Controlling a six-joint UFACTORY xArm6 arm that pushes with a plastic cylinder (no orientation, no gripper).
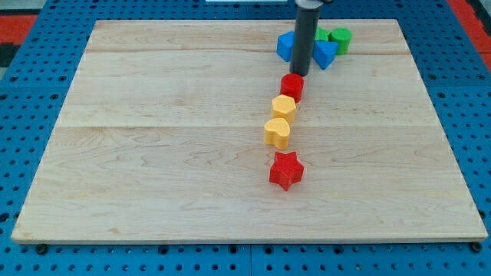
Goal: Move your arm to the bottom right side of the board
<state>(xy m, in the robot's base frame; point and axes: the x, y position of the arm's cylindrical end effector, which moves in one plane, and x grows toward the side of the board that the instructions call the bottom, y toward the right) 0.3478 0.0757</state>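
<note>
My tip (pixel 298 73) is at the end of the dark rod, near the view's top right of centre. It stands just above a red round block (pixel 291 87), touching or nearly so. Below that block run a yellow hexagon block (pixel 283 106), a yellow heart-like block (pixel 278 132) and a red star block (pixel 286 170) in a column. Behind the rod sit a blue block (pixel 287 47), a blue triangular block (pixel 324 54), a green round block (pixel 340 40) and another green block (pixel 321 36), partly hidden.
The wooden board (pixel 153 153) lies on a blue perforated table (pixel 31 107). The board's bottom right corner (pixel 472 234) is far from the tip.
</note>
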